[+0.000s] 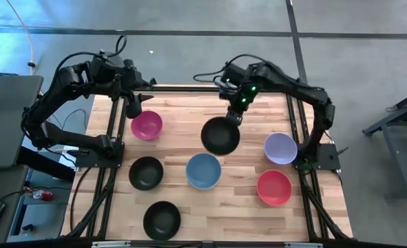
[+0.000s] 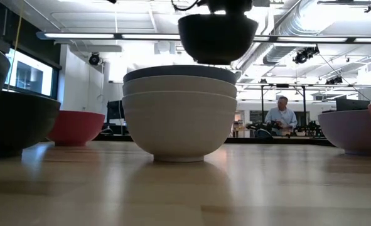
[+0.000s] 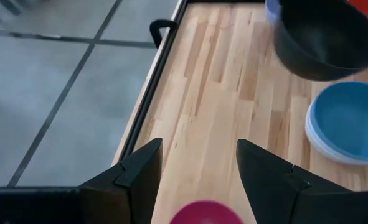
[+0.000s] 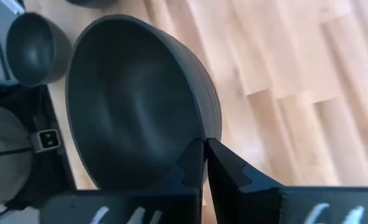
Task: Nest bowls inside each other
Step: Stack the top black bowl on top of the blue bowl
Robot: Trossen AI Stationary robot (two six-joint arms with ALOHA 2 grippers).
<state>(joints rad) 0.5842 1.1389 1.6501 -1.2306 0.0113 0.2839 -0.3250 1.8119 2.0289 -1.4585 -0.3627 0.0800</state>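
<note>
My right gripper (image 1: 233, 116) (image 4: 203, 146) is shut on a black bowl (image 1: 220, 136) (image 2: 218, 36) and carries it in the air, just toward the far edge from a stack (image 2: 179, 113). That stack has a blue bowl (image 1: 203, 171) nested on top of two white ones, and its base rests on the table. My left gripper (image 1: 136, 108) (image 3: 199, 146) hangs open just beyond the magenta bowl (image 1: 147, 125) (image 3: 207, 213), touching nothing. Two more black bowls (image 1: 146, 173) (image 1: 162, 220), a lavender bowl (image 1: 280, 148) and a red bowl (image 1: 274, 187) stand singly on the table. My right gripper pinches the black bowl's wall at its rim (image 4: 198, 127), on the bowl's far side, with one finger inside and one outside. The fingers come from above, pointing down. The bowl hangs below them, lifted clear of the table and tilted slightly.
The wooden table (image 1: 189, 110) is framed by black rails (image 3: 162, 56), with grey floor beyond. Bare wood lies along the far edge and between the bowls. In the low view a person (image 2: 282, 116) sits far back in the room.
</note>
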